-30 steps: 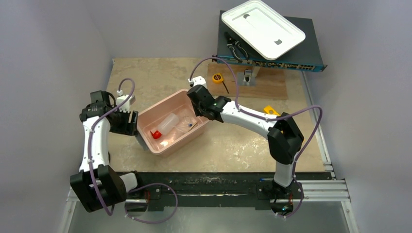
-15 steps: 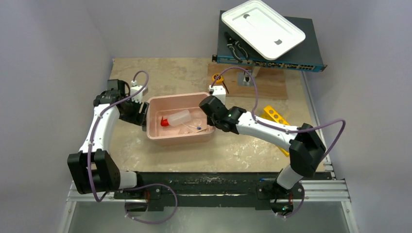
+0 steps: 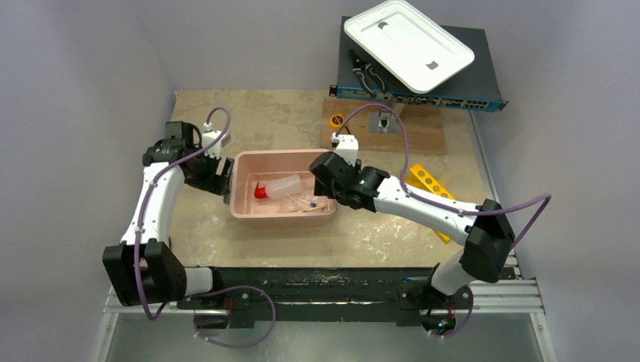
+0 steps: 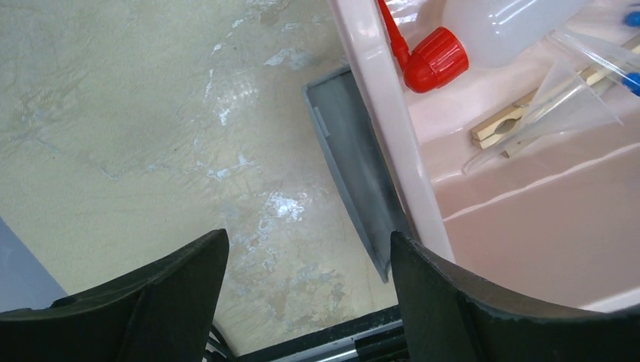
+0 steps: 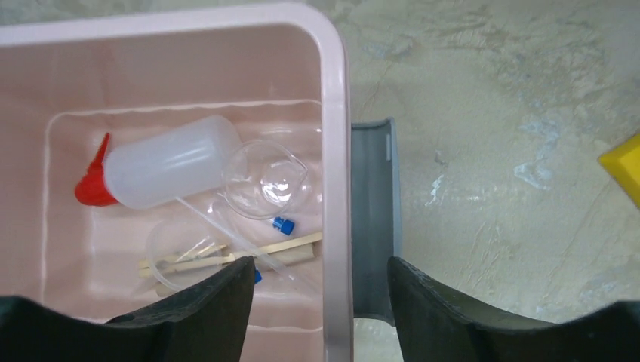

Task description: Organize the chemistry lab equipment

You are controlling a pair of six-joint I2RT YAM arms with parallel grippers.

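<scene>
Pink tub point(image 5: 336, 151) between two wide-open pincers
Bottle point(image 5: 170, 162), tubes point(image 5: 283, 223) and sticks point(image 5: 287, 245) lie inside; left pincer point(image 4: 308, 249) and right pincer point(image 5: 321, 271) gape at opposite walls, so an uneven pinch could tip it and spill them.

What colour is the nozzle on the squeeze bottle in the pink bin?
Red. The nozzle shows best in the right wrist view.

Soft, even light from above filled the top view, the white tray point(image 3: 408, 44) brightest at upper right, shadows faint. In the left wrist view, glare streaked the tub point(image 4: 528, 226) at right and glinted off the table point(image 4: 151, 113) at centre. Dark, blurred fingers point(image 4: 151, 302) edged the bottom of both wrist views.
</scene>
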